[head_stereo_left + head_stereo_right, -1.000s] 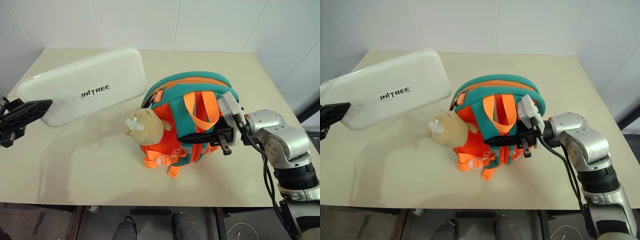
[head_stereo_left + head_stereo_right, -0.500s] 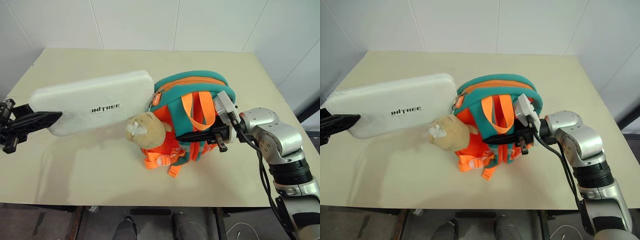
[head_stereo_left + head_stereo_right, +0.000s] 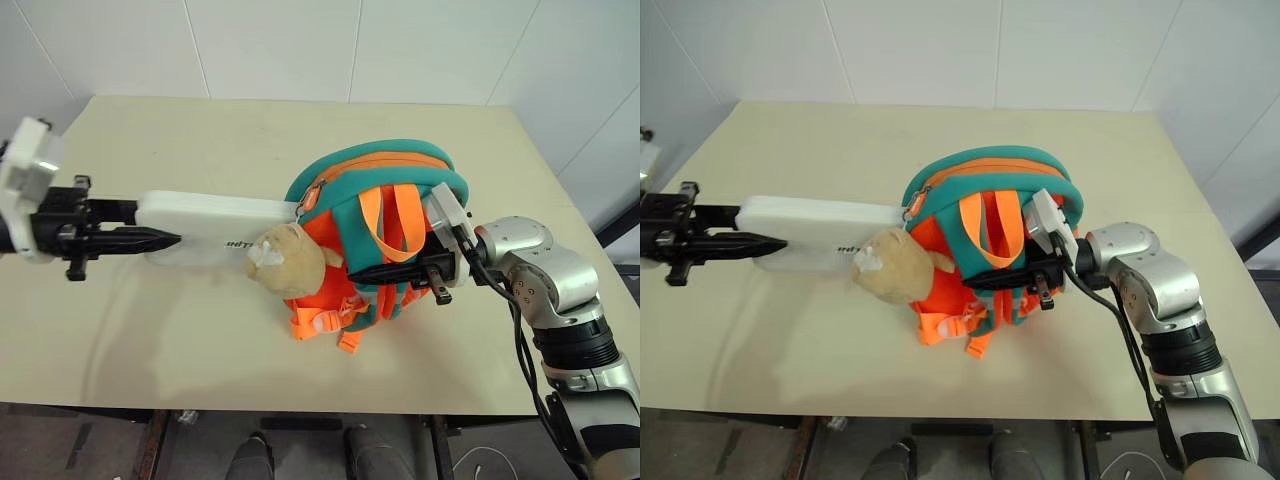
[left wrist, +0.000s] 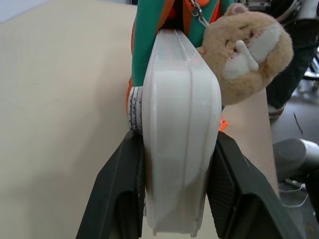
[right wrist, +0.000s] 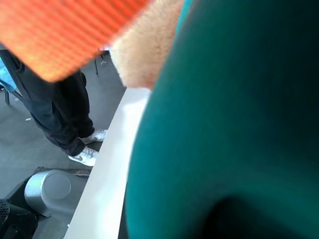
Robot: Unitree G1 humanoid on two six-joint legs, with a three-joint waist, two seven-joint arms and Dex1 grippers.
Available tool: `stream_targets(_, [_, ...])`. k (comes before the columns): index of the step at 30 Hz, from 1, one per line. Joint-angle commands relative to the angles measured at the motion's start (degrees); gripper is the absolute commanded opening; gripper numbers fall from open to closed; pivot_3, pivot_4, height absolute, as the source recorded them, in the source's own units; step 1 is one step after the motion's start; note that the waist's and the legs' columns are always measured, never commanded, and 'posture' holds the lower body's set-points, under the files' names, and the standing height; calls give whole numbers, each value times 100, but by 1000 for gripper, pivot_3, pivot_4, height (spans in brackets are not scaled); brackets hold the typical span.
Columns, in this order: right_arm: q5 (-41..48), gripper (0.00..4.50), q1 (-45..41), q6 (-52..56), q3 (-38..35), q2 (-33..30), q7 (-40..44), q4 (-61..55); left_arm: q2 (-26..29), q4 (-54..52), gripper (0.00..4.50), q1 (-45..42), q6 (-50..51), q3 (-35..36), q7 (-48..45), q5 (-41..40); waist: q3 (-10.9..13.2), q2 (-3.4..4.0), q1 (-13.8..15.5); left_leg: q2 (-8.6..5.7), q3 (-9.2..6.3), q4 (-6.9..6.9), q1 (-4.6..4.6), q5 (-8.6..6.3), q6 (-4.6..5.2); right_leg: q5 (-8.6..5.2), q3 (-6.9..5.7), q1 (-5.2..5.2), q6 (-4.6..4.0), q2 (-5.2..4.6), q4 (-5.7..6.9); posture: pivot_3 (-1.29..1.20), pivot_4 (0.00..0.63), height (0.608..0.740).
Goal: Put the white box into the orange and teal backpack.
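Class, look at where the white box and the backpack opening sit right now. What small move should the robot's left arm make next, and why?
Probably push the white box further into the orange and teal backpack. The left gripper is shut on the box's near end, its far end is just at the zipper opening beside the plush toy, and the right gripper holds the backpack steady.

White box [image 4: 182, 144] – smooth glossy plastic; orange and teal backpack [image 3: 395, 165] – matt padded fabric; plush toy [image 3: 288, 258] – fuzzy
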Motion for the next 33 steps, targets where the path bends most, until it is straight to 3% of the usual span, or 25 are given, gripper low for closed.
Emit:
stream_targets(1, [-12,0,-93,-87,-33,23,-15,-77,-290,73,1297,-789,348,-658,581,526,0,0,4,0,0,3,2,0,0,0,0,2,0,0,2,0,150,740])
stream_targets(9, [-35,0,-128,-99,-10,73,-37,-56,-1482,-66,1278,-1677,1461,-1459,1619,785,0,0,9,0,-10,27,3,0,2,4,0,17,8,5,11,0,150,740])
stream_targets(12, [-49,0,-166,-100,2,110,-47,-38,-2183,-76,1278,-1775,1532,-1676,2057,908,0,0,25,0,-18,43,4,-1,4,7,0,33,13,7,10,0,150,740])
stream_targets(19, [-67,0,-155,-101,-3,145,-64,-59,-3119,249,1277,-1902,1400,-1967,2516,1244,0,2,28,-3,-24,76,19,-5,10,16,0,69,28,9,8,0,150,740])
stream_targets(25, [-84,0,-167,-106,-5,191,-109,-72,-3387,351,1276,-1971,1324,-2128,2372,1451,0,2,97,-7,-31,96,19,-4,14,31,2,87,46,11,-3,0,150,740])
stream_targets(33, [-100,0,-172,-80,-13,243,-189,-103,-3021,-202,3775,-1905,1699,-1892,2083,1199,2,5,120,-6,-32,83,16,-4,14,31,2,81,45,11,-12,0,150,740])
